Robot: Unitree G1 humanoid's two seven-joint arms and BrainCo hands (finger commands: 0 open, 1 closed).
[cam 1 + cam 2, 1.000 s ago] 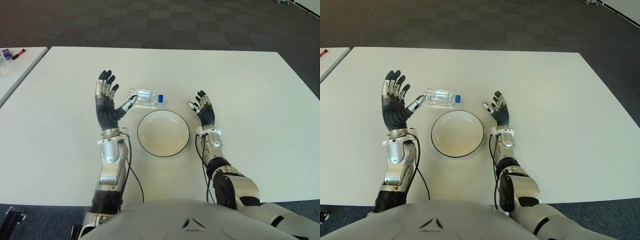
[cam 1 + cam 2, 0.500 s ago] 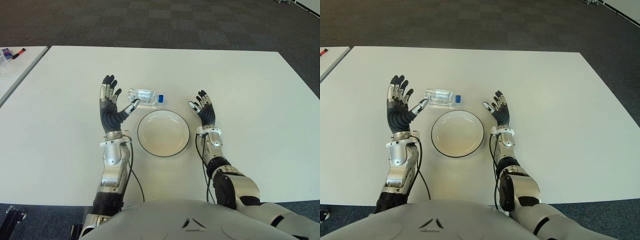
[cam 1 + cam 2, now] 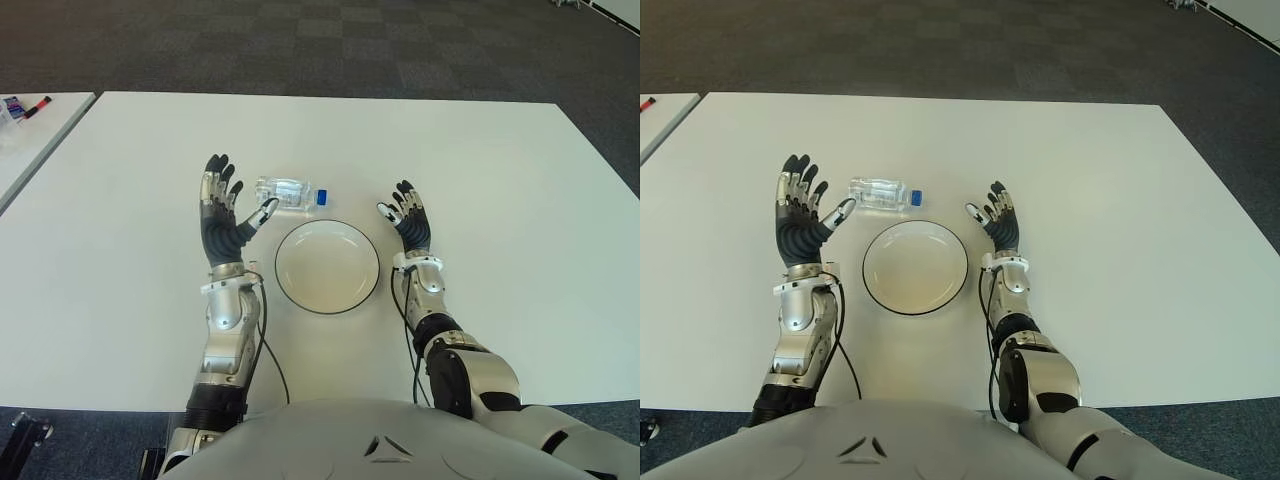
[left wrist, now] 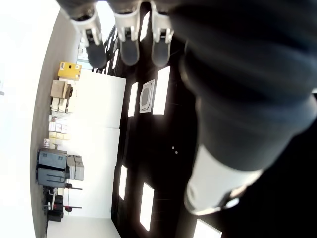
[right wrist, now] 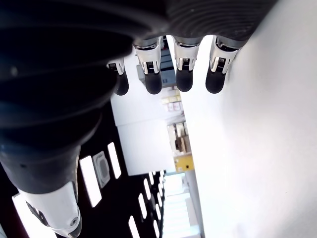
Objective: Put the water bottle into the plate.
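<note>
Presently, left eye view: left robot hand [image 3: 222,215] drawing back toward the body compared with a second ago, now barely shifting, fingers spread and holding nothing, thumb tip pointing toward the water bottle [image 3: 290,193], just short of it. Water bottle lying on its side on the worktop [image 3: 500,180], just beyond the plate [image 3: 327,267], not inside it; task judged not yet begun in earnest, grasp outstanding. Bottle appearing clear, ribbed plastic with a blue cap [image 3: 322,197] pointing toward the robot's right. Plate appearing round, shallow, cream with a thin dark rim, glossy.

Right eye view: showing the same layout. Right robot hand [image 3: 997,221] showing just right of the plate, unchanged, fingers relaxed and empty. Worktop reading as smooth, matt white.

Left wrist view: showing dark rubbery fingers [image 4: 130,47] extended, dark tips on pale segments, nothing between them; ceiling lights and shelves with boxes behind.

Right wrist view: showing four fingers [image 5: 184,74] extended beside bare white worktop, gripping nothing.
</note>
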